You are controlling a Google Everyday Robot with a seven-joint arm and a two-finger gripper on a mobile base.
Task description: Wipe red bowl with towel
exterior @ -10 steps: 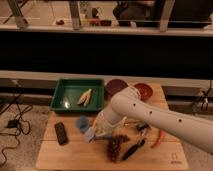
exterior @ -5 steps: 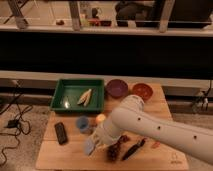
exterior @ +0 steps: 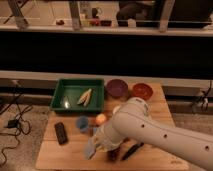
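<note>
The red bowl (exterior: 142, 91) sits at the back right of the wooden table (exterior: 60, 155), next to a purple bowl (exterior: 117, 88). My white arm reaches in from the lower right. My gripper (exterior: 95, 145) is well above the table's front middle, far from the red bowl. It is shut on a pale blue-grey towel (exterior: 90, 149) that hangs down at its left side. The arm hides the table area behind it.
A green tray (exterior: 62, 95) with a pale banana-like item (exterior: 85, 96) stands at the back left. A blue cup (exterior: 82, 123) and an orange ball (exterior: 101, 119) sit just behind the gripper. A black remote (exterior: 61, 133) lies left. Dark items (exterior: 131, 149) lie under the arm.
My arm has risen a little and shifted, carrying the towel with it. The bowls, tray and cup have not moved.
</note>
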